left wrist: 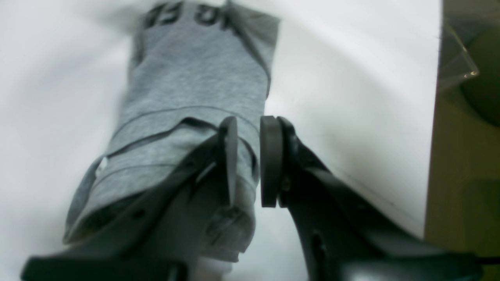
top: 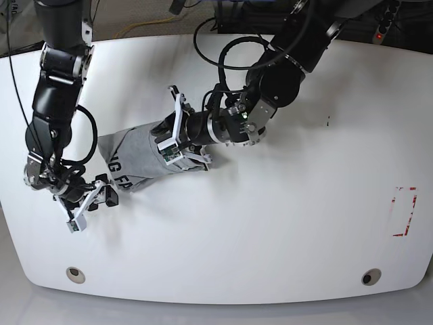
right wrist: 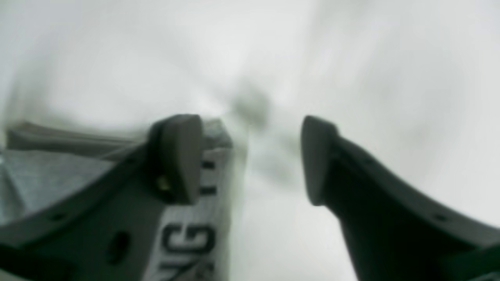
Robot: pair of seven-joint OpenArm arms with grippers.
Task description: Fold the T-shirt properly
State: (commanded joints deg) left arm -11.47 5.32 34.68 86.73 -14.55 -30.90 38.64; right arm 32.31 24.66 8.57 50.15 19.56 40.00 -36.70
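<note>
The grey T-shirt (top: 139, 159) lies bunched in a narrow fold on the white table (top: 270, 230), left of centre. Its black print is only partly legible: "NG". The left gripper (left wrist: 250, 160) has its jaws slightly parted over the shirt's edge. The right gripper (right wrist: 252, 160) is spread wide beside the printed end; both wrist views are blurred.

Soft heathered knit T-shirt (left wrist: 195, 78); smooth matt white table (top: 270, 237); matt black pincer pads (left wrist: 271, 160).

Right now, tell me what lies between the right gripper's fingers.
The edge of the T-shirt's printed end, and otherwise bare white table; the right gripper is open, and the T-shirt runs under its left finger into the gap, as the right wrist view shows.
</note>
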